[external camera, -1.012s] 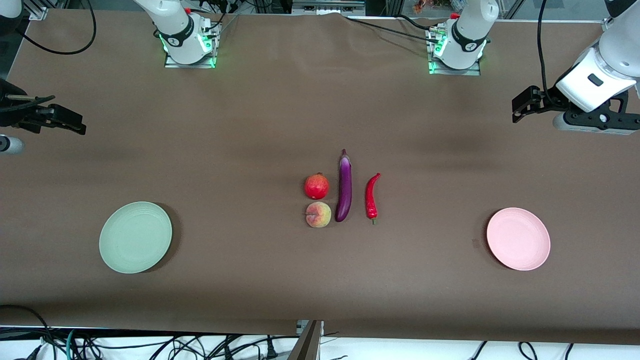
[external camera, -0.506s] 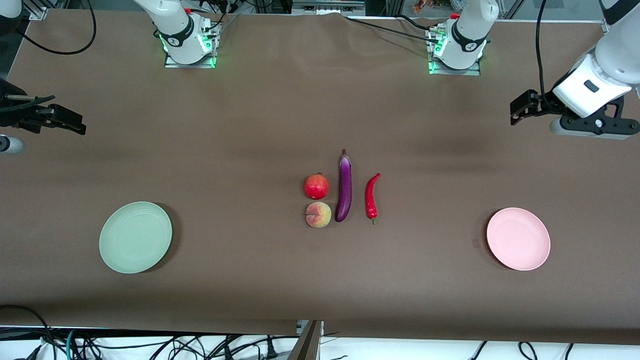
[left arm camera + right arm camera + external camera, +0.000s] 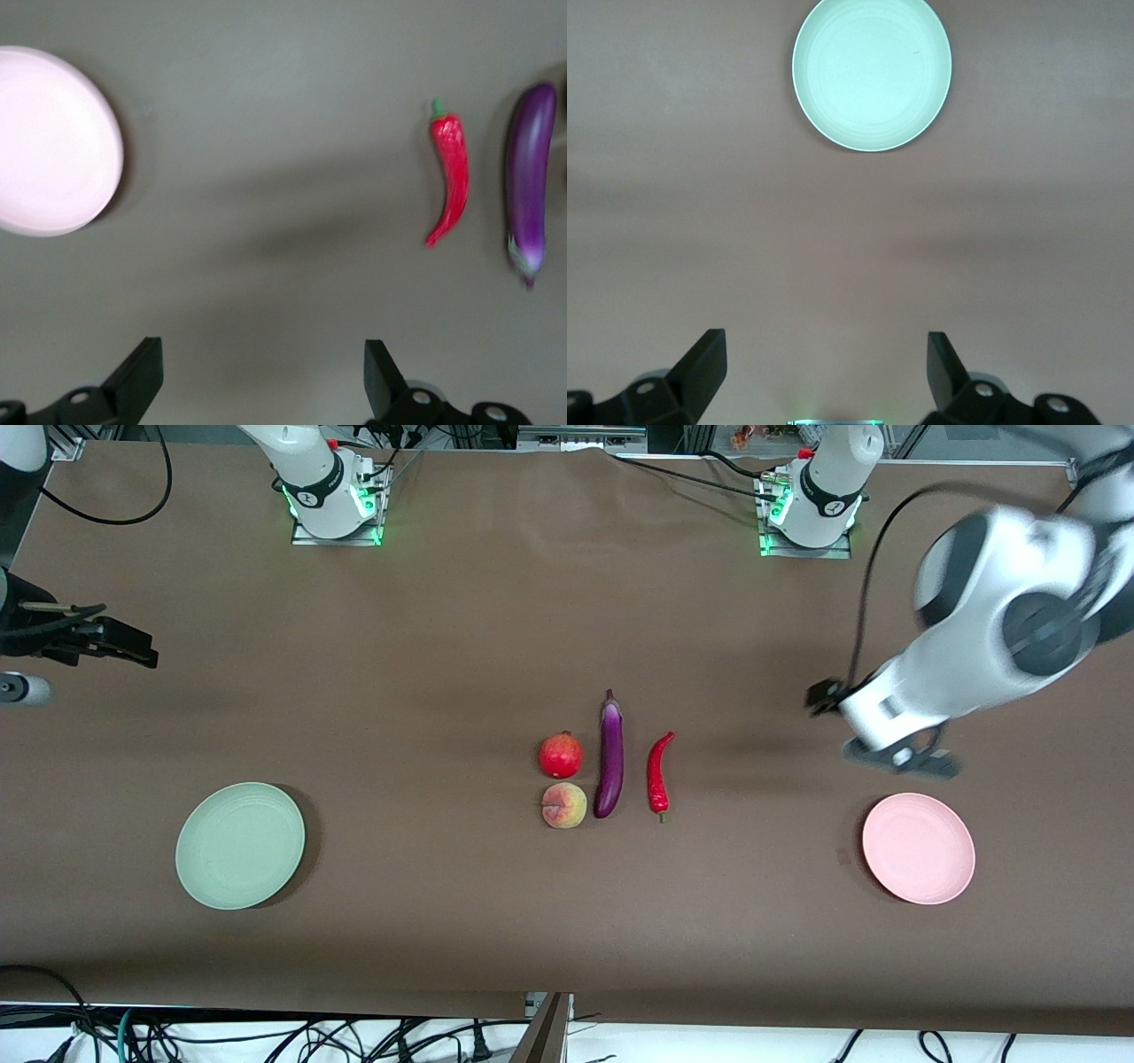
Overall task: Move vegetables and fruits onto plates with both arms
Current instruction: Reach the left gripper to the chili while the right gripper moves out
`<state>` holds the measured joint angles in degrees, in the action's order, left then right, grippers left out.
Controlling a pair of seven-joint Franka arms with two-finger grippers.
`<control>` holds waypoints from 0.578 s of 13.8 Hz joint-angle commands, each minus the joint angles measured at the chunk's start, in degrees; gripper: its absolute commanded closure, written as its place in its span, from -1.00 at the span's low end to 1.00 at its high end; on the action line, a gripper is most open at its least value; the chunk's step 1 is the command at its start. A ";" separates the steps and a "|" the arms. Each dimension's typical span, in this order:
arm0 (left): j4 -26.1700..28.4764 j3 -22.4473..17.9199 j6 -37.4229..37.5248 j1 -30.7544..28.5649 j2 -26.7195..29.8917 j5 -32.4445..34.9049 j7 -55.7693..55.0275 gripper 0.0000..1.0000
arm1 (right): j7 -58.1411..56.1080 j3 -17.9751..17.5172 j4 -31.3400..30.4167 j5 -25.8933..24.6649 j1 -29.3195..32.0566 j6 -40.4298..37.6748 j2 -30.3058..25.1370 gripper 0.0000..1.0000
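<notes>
Left claw [image 3: 257, 390] has swung in from the bench [image 3: 443, 921] edge, fingers wide and empty, now over bare bench between pink plate [image 3: 919, 849] and chili [image 3: 657, 772]. Likely going for the chili, at 3 o'clock of the eggplant [image 3: 609, 755]. Right claw [image 3: 819, 381] waits, spread and empty; green plate [image 3: 240, 845] bare, pomegranate [image 3: 561, 755] and peach [image 3: 564, 805] untouched.

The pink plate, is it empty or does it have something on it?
Empty. The pink plate shows only its bare surface in the front view, and the chili pepper lies on the table, apart from it.
</notes>
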<state>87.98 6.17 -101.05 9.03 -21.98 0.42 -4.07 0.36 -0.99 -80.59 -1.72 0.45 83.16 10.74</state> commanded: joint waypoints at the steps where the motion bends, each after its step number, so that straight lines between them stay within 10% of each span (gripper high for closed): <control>1: -4.04 -0.46 -5.53 4.31 -6.13 -0.77 -5.58 -1.00 | -0.71 -0.68 -0.45 -0.39 -1.24 1.21 1.04 -1.00; 8: -1.42 -0.46 -24.08 14.26 -18.88 -0.59 -13.16 -1.00 | 3.56 -0.68 -0.27 0.22 -7.03 5.94 8.06 -1.00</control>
<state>86.83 6.45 -121.31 21.95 -37.85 0.40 -17.12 0.49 -1.64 -80.84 -1.60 -3.51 86.16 17.31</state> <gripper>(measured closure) 0.000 0.000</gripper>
